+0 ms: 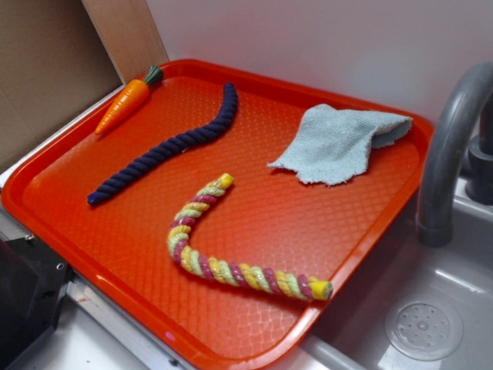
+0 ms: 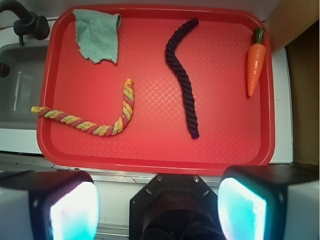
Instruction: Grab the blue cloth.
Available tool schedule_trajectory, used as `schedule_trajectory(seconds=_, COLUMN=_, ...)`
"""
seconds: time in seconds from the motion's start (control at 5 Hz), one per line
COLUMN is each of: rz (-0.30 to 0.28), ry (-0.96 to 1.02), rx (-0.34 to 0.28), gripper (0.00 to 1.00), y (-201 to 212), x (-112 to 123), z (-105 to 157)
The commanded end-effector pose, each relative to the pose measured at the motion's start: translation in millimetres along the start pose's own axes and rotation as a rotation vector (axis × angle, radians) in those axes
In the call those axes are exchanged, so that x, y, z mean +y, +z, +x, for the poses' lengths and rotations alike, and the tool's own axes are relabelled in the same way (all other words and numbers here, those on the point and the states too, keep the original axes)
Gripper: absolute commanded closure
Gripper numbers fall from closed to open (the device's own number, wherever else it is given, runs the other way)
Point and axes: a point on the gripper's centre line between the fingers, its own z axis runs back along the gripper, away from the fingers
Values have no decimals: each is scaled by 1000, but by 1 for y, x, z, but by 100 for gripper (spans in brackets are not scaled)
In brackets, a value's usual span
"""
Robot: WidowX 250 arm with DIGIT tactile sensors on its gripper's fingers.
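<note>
A red tray [image 1: 69, 208] holds everything; the blue cloth [image 1: 337, 143] lies in its corner nearest the faucet [image 1: 451, 146], clear of the striped rope [image 1: 231, 262], dark rope [image 1: 166, 146] and carrot [image 1: 123, 105]; the gripper [image 2: 159, 202] hangs released, well apart.

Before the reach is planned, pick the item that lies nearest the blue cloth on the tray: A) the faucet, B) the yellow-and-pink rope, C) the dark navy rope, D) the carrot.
B. In the wrist view the blue cloth sits in the tray corner beside the faucet; the yellow-and-pink rope lies nearest the cloth; the dark navy rope and carrot lie farther off. The gripper is wide open.
</note>
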Motion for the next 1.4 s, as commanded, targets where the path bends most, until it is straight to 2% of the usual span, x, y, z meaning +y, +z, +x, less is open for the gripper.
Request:
schedule_trajectory(seconds=0.0, rz=0, ry=0, rx=0, gripper=0, y=0, x=0, z=0)
schedule_trajectory(seconds=0.2, rz=101, ry=-136, rx=5, gripper=0, y=-57, x=-30, z=43)
schedule_trajectory(seconds=0.4, rz=43, ry=-216, rx=-77, gripper=0, y=-85, x=-52, z=70)
schedule_trajectory(seconds=0.6, rz=-23, ry=-318, rx=-204, gripper=0, y=-108, x=-72, z=91)
schedule_trajectory(seconds=0.8, rz=-64, ry=-346, rx=-266, gripper=0, y=-129, x=-69, z=111)
schedule_trajectory(seconds=1.2, rz=-64, ry=-346, rx=-266, gripper=0, y=-129, x=-69, z=111)
